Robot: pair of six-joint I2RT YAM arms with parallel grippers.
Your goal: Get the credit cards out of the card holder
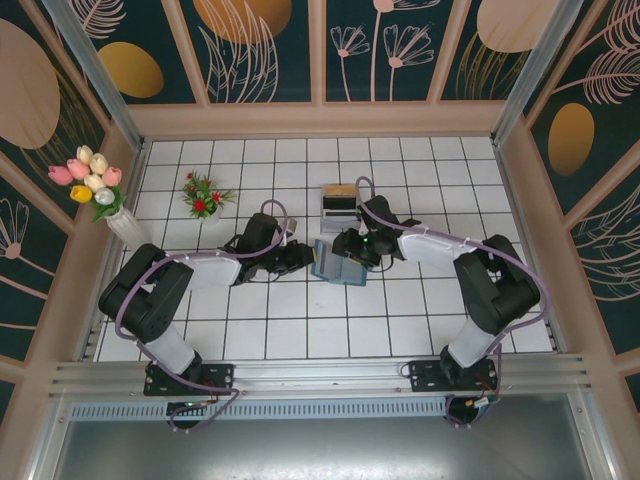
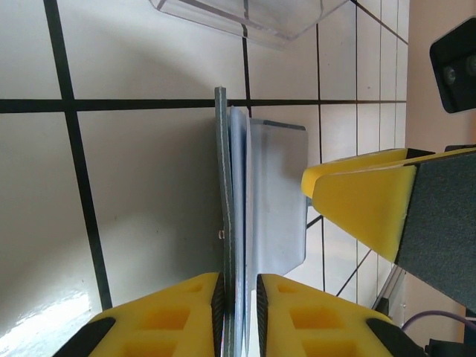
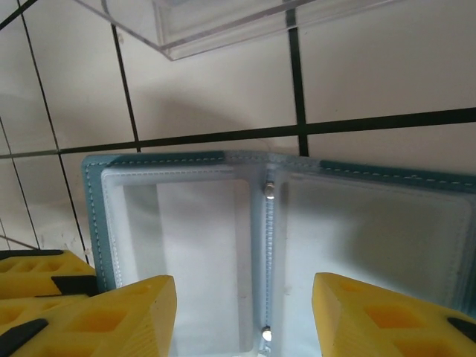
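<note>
- Holder (image 3: 223, 238), right wrist view: lower part cut off by bottom edge, right end by side edge.
- Left gripper (image 2: 238, 286): fingers (image 2: 312, 320) hide holder's near edge.
- Clear stand (image 3: 216, 26): cropped at top edge.

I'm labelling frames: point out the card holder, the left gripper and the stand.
card holder (image 3: 163, 158), right wrist view, teal top edge.
left gripper (image 2: 238, 316), left wrist view, midway between its fingertips.
stand (image 1: 340, 190), top view, tan top edge.

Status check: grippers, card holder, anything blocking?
Left gripper shut on card holder cover. Right gripper open, over its spine. Pale card inside a sleeve. Clear stand beyond, not blocking.
</note>
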